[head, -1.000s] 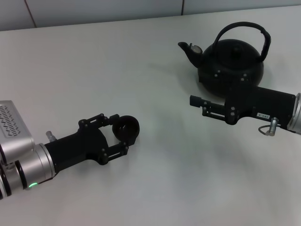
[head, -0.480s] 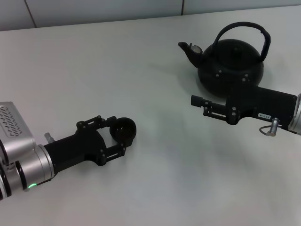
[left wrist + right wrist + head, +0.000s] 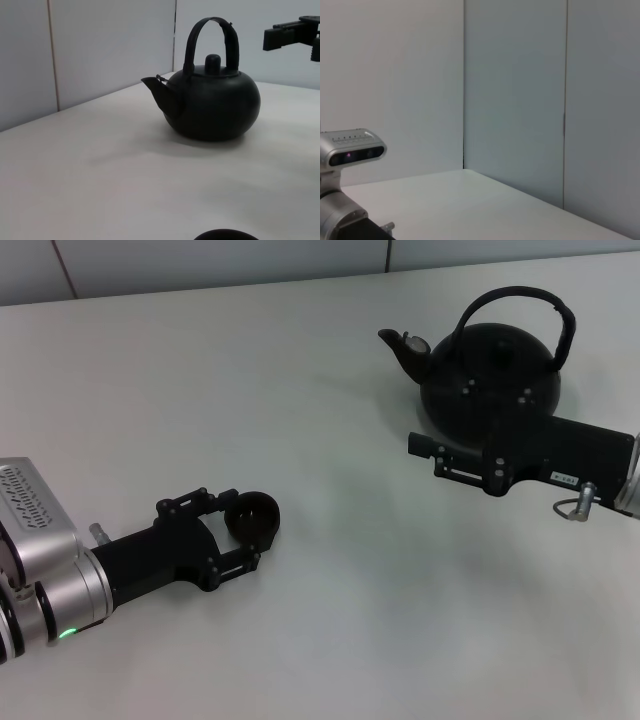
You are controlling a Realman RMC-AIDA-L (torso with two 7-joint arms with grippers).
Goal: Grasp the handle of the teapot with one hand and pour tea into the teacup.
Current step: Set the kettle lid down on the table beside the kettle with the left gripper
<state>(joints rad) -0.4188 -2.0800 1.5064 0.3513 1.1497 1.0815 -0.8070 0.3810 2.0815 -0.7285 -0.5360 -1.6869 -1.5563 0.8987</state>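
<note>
The teapot (image 3: 492,375) stands upright at the far right of the table, its spout pointing left and its handle (image 3: 520,302) arched over the lid. It also shows in the left wrist view (image 3: 215,107). The teacup (image 3: 251,517) sits low at the near left between the fingers of my left gripper (image 3: 238,532), which is shut on it. Its rim just shows in the left wrist view (image 3: 226,234). My right gripper (image 3: 420,445) hovers just in front of the teapot's body, below the handle and apart from it, and it also shows in the left wrist view (image 3: 280,36).
The white table (image 3: 330,440) is bare between the two arms. Grey wall panels (image 3: 515,90) close off its far side. My left arm's silver wrist (image 3: 339,219) shows in the right wrist view.
My left gripper has drawn back toward the near left, taking the teacup with it. My right gripper has shifted slightly right, closer to the teapot. The teapot has not moved.
</note>
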